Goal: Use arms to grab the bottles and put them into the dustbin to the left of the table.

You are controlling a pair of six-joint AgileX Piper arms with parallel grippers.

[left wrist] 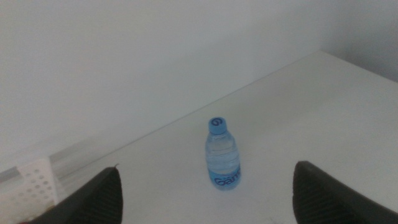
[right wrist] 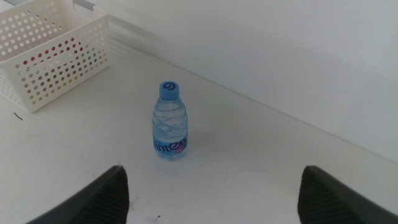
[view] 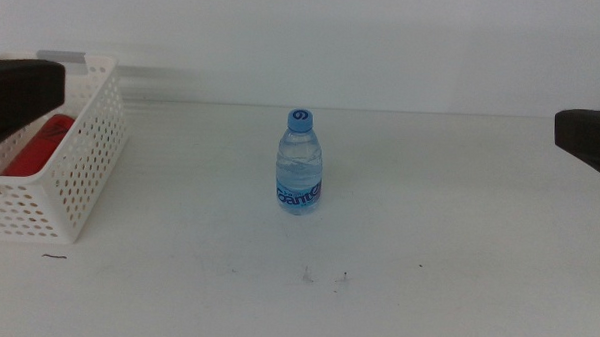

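- Left gripper [left wrist: 205, 193]: jaws wide apart, empty, held over the basket's end of the table [view: 457, 244].
- Right gripper [right wrist: 211, 196]: also spread and empty, waiting at the right edge.
- Water bottle [view: 299, 163]: upright mid-table, well apart from both grippers; clear ribbed plastic, blue cap, blue label band.
- Dustbin [view: 85, 171]: white perforated plastic at the left, something red already inside.
- Step, as I judge it: one bottle left to fetch. Next, a gripper must reach in and close around its ribbed round body.

Open table [view: 447, 244] surrounds water bottle [view: 299, 164] (dustbin [view: 80, 171] leftward).
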